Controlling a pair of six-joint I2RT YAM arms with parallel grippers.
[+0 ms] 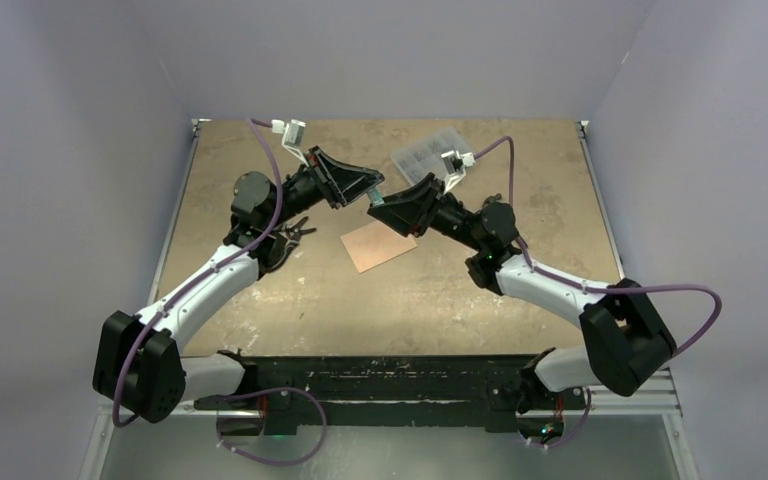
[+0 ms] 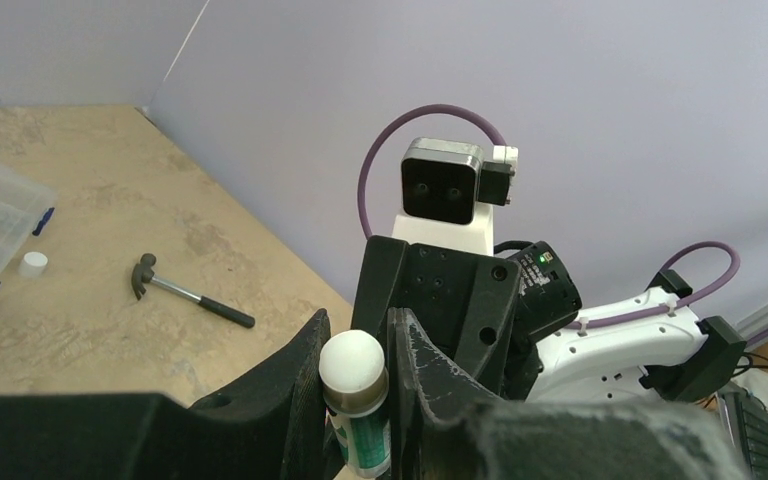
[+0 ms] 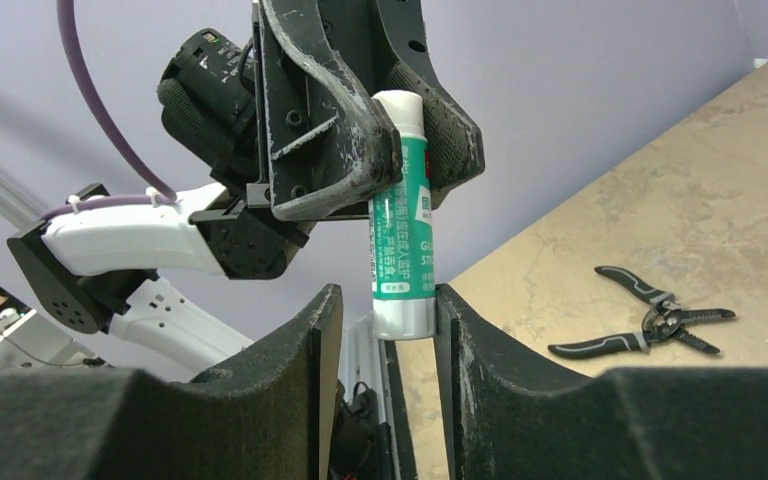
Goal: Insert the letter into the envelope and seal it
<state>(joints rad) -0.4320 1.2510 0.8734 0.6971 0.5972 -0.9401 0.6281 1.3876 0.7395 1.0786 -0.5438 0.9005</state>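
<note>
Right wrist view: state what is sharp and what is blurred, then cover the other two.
Right wrist: glue stick label and pliers sharp, right gripper's fingers soft and dark. Left wrist: hammer sharp, left gripper's fingers blurred. Top external: even light, faint shadows, no glare on the table.

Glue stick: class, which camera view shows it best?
Right wrist: the glue stick shows almost whole, green label visible. Left wrist shows only its white end and some green; the top view, a tiny sliver.
</note>
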